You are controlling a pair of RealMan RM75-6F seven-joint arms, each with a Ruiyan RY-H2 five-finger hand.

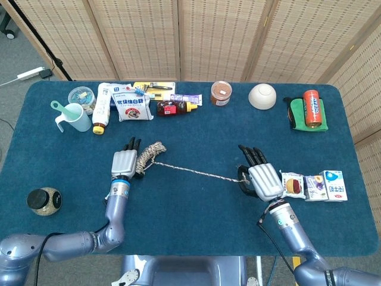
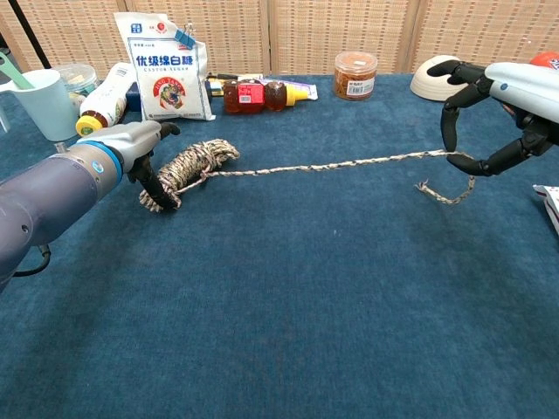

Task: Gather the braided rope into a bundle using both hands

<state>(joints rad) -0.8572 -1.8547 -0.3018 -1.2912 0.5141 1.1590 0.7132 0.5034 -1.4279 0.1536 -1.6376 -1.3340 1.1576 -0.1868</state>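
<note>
The braided rope lies on the blue table (image 1: 196,220); its coiled part (image 1: 149,156) (image 2: 190,162) is left of centre. One thin strand (image 1: 196,173) (image 2: 332,167) runs right from the coil and ends in a loose hook (image 2: 447,195). My left hand (image 1: 124,162) (image 2: 140,148) rests beside the coil's left end, its fingers nearly straight and only its thumb reaching down over that end. My right hand (image 1: 263,180) (image 2: 502,105) hovers over the strand's far end. Its fingers and thumb hook round the strand, which hangs slightly raised there.
Along the back edge stand a mint cup (image 1: 71,117), a sugar bag (image 1: 132,107), sauce bottles (image 1: 172,108), a jar (image 1: 221,93), a bowl (image 1: 262,96) and an orange can (image 1: 312,108). Small cartons (image 1: 312,186) lie right of my right hand. A dark jar (image 1: 43,200) sits front left.
</note>
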